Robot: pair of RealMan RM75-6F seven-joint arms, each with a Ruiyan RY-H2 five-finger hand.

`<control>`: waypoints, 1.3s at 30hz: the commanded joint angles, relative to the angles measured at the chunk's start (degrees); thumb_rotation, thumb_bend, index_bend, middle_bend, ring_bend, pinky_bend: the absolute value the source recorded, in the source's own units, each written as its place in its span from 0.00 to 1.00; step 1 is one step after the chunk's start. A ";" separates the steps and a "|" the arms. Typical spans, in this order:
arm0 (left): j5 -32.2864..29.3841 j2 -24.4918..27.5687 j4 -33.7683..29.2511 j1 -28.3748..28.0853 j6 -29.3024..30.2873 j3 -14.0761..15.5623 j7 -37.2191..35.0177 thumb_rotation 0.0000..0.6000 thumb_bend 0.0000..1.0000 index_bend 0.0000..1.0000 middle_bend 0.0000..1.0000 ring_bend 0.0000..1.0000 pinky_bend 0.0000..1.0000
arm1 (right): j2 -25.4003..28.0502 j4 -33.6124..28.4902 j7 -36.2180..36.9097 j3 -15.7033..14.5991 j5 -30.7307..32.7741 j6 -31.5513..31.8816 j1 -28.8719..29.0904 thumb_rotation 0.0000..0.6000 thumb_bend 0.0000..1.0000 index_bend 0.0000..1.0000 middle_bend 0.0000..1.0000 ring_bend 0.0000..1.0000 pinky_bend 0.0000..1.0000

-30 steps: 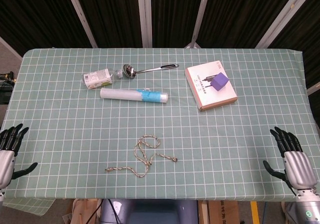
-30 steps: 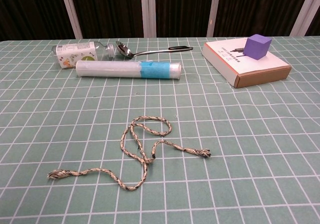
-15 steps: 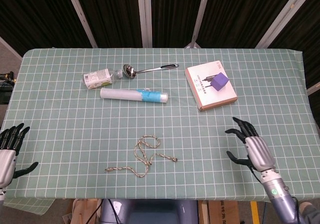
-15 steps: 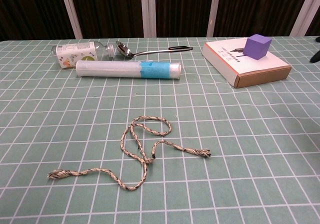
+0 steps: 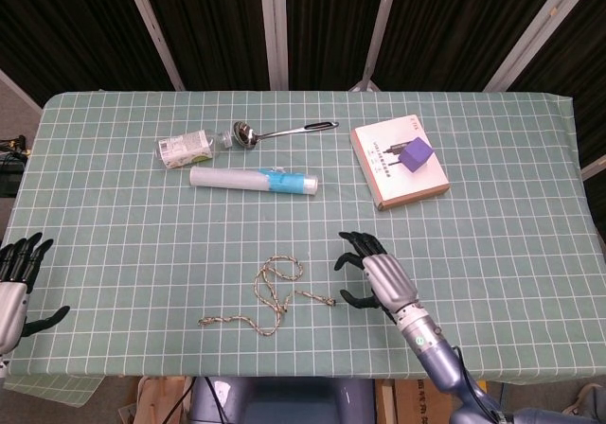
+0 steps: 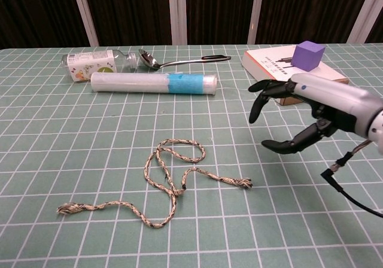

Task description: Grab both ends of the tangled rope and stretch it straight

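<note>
- The tangled rope (image 5: 270, 298) lies on the near middle of the green checked tablecloth (image 5: 114, 225), untouched by either hand.
- Its overall run is left to right across the table: one frayed end (image 6: 67, 209) points toward the robot's left, the other frayed end (image 6: 244, 184) points toward its right.
- Between the two ends the cord rises into a loose loop (image 6: 173, 154) on the far side, crossing itself near the middle.
- The right hand (image 5: 377, 274) hovers above the cloth just to the right of the rope's right end, apart from it; its fingers (image 6: 258, 103) are spread and slightly curled downward, thumb held apart below, holding nothing.
- The left hand (image 5: 13, 282) sits at the table's near left edge, well apart from the rope, fingers apart and empty.
- Further back lie a clear tube with a blue band (image 5: 254, 180), a small bottle (image 5: 187, 147) on its side, and a metal spoon (image 5: 279, 132).
- A purple cube (image 5: 414, 153) rests on a flat box (image 5: 398, 163) to the far right.
</note>
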 commanded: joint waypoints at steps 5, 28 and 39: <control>-0.13 0.37 0.03 -0.02 -0.24 0.07 -0.69 1.00 0.00 0.00 0.00 0.00 0.00 | -5.37 1.78 -4.32 0.30 3.56 0.23 2.06 1.00 0.34 0.46 0.12 0.00 0.00; 0.51 0.66 -0.07 -0.08 -0.10 0.26 -1.84 1.00 0.00 0.00 0.00 0.00 0.00 | -12.77 6.84 -8.78 -3.49 7.11 3.13 1.43 1.00 0.34 0.49 0.12 0.00 0.00; -0.03 0.66 -0.20 -0.17 -0.34 0.06 -2.00 1.00 0.00 0.00 0.00 0.00 0.00 | -15.67 10.34 -8.42 -3.10 7.67 3.14 1.67 1.00 0.33 0.51 0.12 0.00 0.00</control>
